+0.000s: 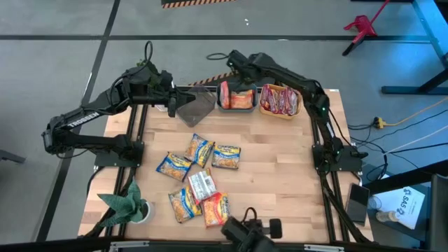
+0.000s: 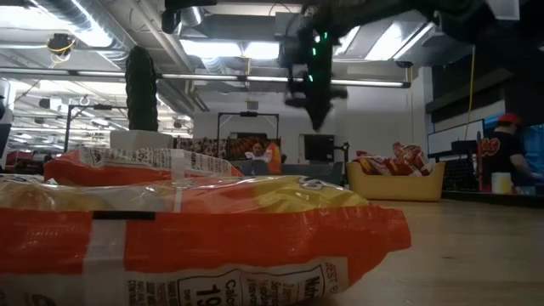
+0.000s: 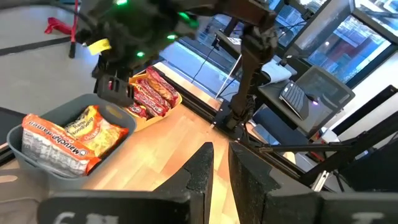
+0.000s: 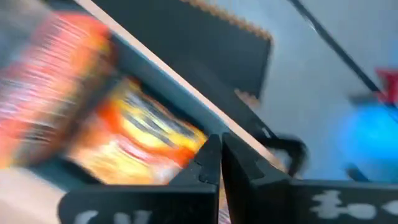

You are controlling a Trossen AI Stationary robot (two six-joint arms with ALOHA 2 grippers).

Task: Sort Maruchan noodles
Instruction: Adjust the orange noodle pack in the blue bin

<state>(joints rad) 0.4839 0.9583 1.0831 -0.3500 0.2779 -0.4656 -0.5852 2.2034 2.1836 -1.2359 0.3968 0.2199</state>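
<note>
Several Maruchan noodles packets lie flat in the middle of the table: blue-and-yellow, one silver-white, one orange. At the far edge, orange packets lie in a grey bin and red ones in a yellow bin. My right gripper hangs shut and empty above the grey bin; the view is blurred. My left gripper waits at the far left beside an empty greyish bin, a narrow gap between its fingers with nothing in it.
A small potted plant stands at the table's near left corner and a camera mount at the near edge. Bare wood lies between the loose packets and the bins. A person stands in the room beyond the table.
</note>
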